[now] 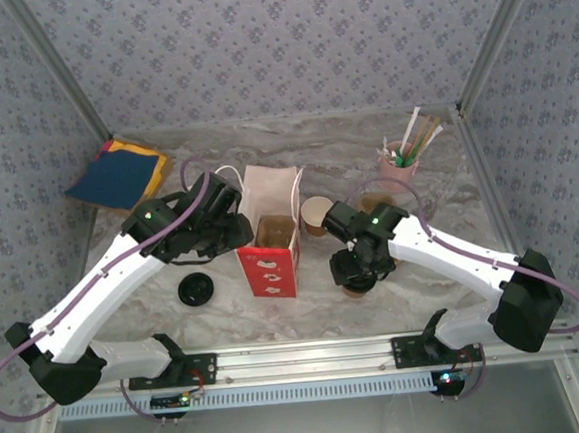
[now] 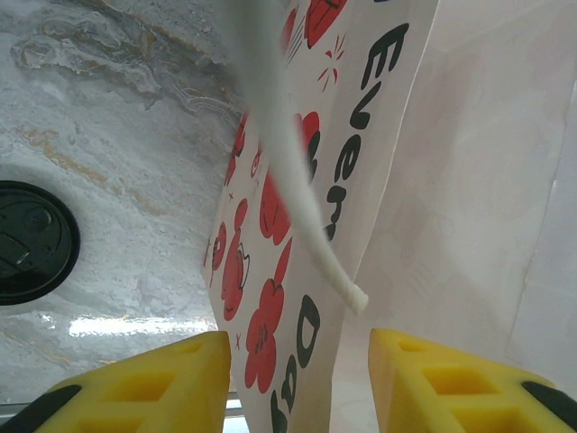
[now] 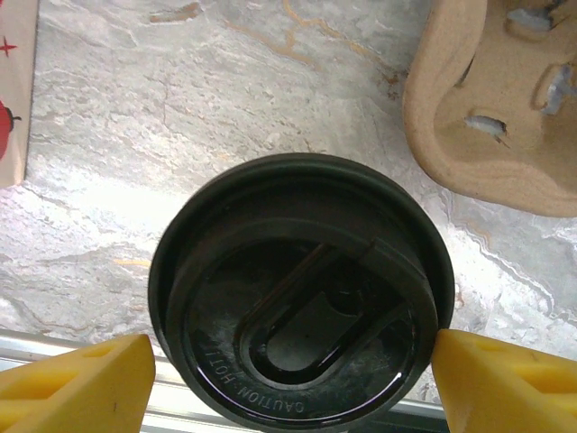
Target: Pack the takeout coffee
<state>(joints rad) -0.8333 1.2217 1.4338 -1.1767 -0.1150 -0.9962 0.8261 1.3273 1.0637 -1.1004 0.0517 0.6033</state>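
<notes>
The takeout coffee (image 3: 297,289) stands on the marble table (image 1: 434,265), close to the near rail. It wears its black lid, and from the paper bag (image 1: 269,246) it lies at about 4 o'clock. The right gripper (image 3: 295,343) hangs straight above it. Its yellow fingers (image 3: 81,383) stand wide, one on each side of the lid rim and just beside it. I cannot tell if they touch.

Around the lid there is free marble from 9 to 12 o'clock. The pulp carrier (image 3: 505,99) is near at 1 o'clock, apart from the cup. A corner of the bag shows at 10 o'clock.

The right arm comes in from its base at 4 o'clock of the table, with the wrist bent down. The left arm rises from 8 o'clock and its wrist turns toward the left side of the bag. The left gripper (image 2: 299,343) is half parted. The bag's printed wall passes through the gap and is not pinched, and a white handle cord (image 2: 297,180) hangs above.

A loose lid (image 1: 195,289) lies at 8 o'clock of the bag, an open brown cup (image 1: 316,212) at 2 o'clock.
</notes>
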